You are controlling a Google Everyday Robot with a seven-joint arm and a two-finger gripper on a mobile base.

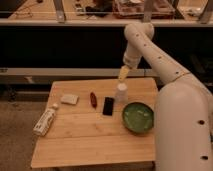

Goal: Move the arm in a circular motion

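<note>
White arm point(152, 50) arches over the wooden table point(75, 142). The gripper point(123, 73) hangs just above the small white container point(121, 93), raised presumably so circling strikes nothing. Whether it is open cannot be told.

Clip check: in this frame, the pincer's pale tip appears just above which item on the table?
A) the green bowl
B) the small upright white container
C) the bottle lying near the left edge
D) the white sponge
B: the pincer at the end of the arm hangs over the back of the table, right above the small white container. The green bowl sits nearer the front, and the lying bottle and sponge lie well to the picture's left.
</note>
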